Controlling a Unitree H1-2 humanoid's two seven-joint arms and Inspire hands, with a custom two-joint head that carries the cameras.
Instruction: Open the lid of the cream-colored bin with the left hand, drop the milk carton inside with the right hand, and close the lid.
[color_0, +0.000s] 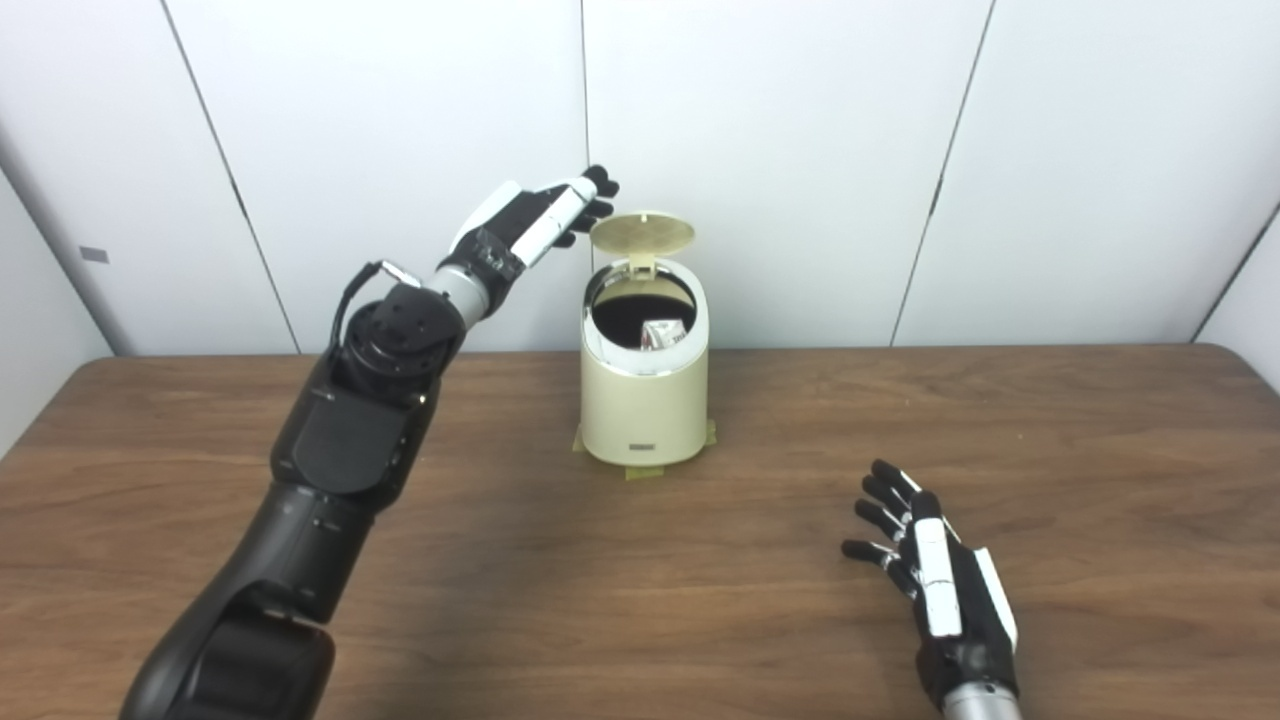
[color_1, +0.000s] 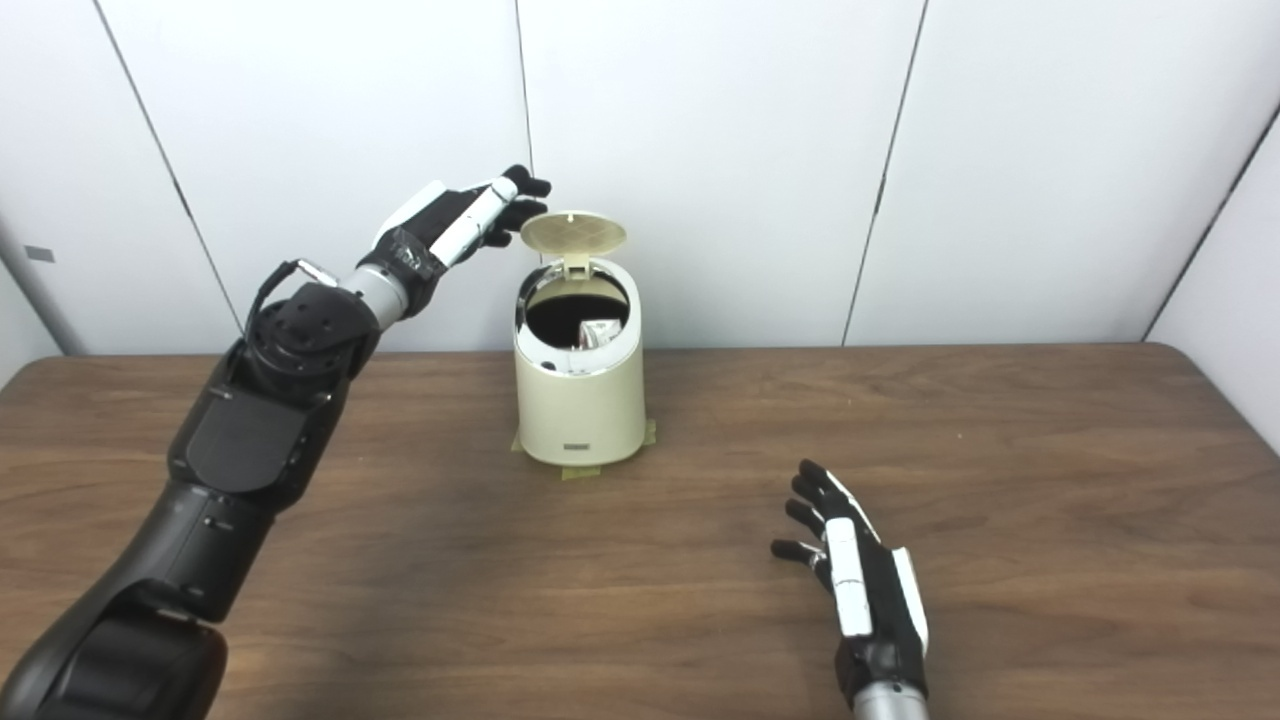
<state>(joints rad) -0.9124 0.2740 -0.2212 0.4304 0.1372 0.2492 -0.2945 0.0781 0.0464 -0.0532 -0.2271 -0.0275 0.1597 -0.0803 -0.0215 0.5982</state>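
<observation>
one bin (color_0: 644, 400), one milk carton (color_0: 662, 334) inside, lid (color_0: 642, 235) up

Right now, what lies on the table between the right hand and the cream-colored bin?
Nothing: between the right hand and the cream-colored bin both eye views show only bare wooden table. The milk carton is already inside the bin.

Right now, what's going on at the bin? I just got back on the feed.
The cream-colored bin stands with its lid up, and the milk carton is already inside. The left hand is raised beside the lid's left edge, holding nothing. The right hand rests open over the table. Only closing the lid remains.
</observation>
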